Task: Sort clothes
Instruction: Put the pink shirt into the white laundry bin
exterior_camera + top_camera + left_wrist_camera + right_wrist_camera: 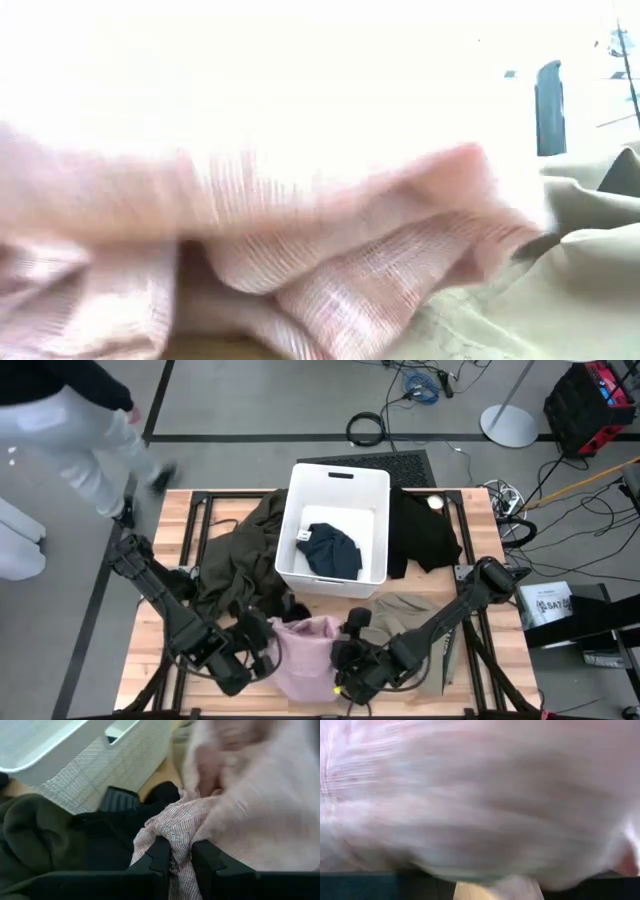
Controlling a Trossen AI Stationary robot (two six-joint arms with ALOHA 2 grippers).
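The pale pink garment [305, 655] hangs above the table near its front edge and fills the low view [300, 250]. My left gripper [262, 657] is at its left side, shut on a bunch of it [180, 852]. My right gripper [347, 672] is at the garment's right side, and pink cloth [480, 800] covers its wrist view. A khaki garment [415, 630] lies under my right arm. The dark olive garment [240, 560] lies left of the white bin [340, 485], a black one [425, 530] lies to its right, and a navy one [330, 550] lies inside it. My left gripper pinches a gathered fold of the pink garment [176, 827] between its two fingers [159, 857], at the garment's left edge. It comes slanting down from the table's left. Several layers are bunched in the pinch. The rest of the garment spreads away toward the right.
The bin stands at the table's far middle. Another black piece of cloth [120, 840] lies between the olive garment and the pink one. A person [70, 420] walks past the table's far left corner. Cables and stands are on the floor behind.
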